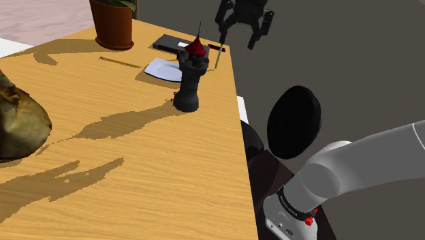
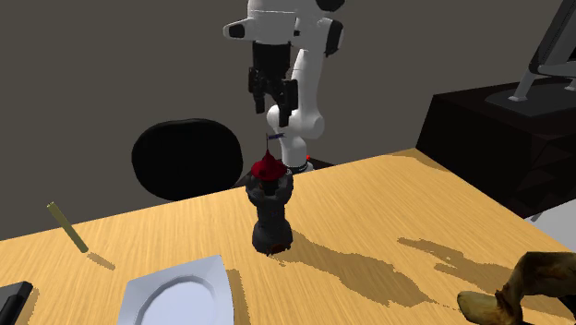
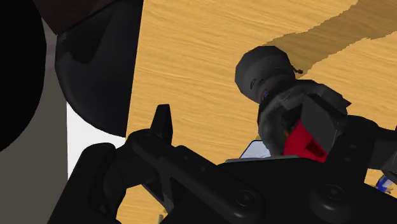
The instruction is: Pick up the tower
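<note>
The tower (image 1: 189, 78) is a dark castle piece with a red cone roof, standing upright on the wooden table (image 1: 136, 177) near its right edge in the shoulder view. In the second exterior view the tower (image 2: 270, 210) is in the middle of the table. My black gripper (image 1: 240, 35) hangs open in the air above and beyond the tower, just past the table edge, touching nothing. From the other side the gripper (image 2: 274, 94) sits well above the tower's red tip. In the wrist view the tower (image 3: 280, 89) lies ahead between the spread fingers (image 3: 163, 124).
A white plate (image 1: 163, 69), a dark flat pad (image 1: 170, 43), a pencil (image 1: 119, 62) and an olive stick (image 1: 218, 57) lie behind the tower. A potted plant (image 1: 114, 24) stands far back. A brown lumpy object (image 1: 17, 123) sits at the left. A black round shape (image 1: 293, 123) is beside the table.
</note>
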Action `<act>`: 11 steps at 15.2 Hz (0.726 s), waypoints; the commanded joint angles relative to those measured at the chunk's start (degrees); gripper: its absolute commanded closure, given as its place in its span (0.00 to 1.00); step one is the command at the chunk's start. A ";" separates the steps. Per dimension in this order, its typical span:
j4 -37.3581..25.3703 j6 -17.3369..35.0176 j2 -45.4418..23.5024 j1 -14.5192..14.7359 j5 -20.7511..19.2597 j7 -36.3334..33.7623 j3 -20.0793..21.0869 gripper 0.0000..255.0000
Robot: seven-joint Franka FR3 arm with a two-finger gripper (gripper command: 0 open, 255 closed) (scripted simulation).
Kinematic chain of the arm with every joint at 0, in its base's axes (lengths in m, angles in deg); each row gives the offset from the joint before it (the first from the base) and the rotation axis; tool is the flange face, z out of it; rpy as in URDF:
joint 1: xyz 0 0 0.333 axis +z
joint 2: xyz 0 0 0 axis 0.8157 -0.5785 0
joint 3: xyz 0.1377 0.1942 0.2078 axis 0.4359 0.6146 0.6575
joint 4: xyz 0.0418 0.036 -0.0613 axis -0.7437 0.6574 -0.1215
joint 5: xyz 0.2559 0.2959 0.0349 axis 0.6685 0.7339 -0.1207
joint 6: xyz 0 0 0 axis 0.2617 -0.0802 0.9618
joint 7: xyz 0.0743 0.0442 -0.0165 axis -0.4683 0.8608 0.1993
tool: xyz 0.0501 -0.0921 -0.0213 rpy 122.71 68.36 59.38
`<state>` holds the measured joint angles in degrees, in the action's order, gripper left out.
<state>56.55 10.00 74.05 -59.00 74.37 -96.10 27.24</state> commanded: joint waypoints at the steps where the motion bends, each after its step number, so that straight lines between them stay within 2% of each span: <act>1: -4.72 -0.53 -3.78 -0.80 -0.75 -5.89 2.64 0.00; 6: -20.43 -3.84 -16.36 -1.68 -6.03 -20.89 9.79 0.00; 9: -30.81 -7.17 -24.63 -0.34 -11.06 -28.88 13.25 0.00; 11: -27.69 -5.14 -23.31 -0.46 -10.31 -28.54 12.69 0.00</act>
<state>28.67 4.36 51.03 -59.52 64.26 -124.03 39.82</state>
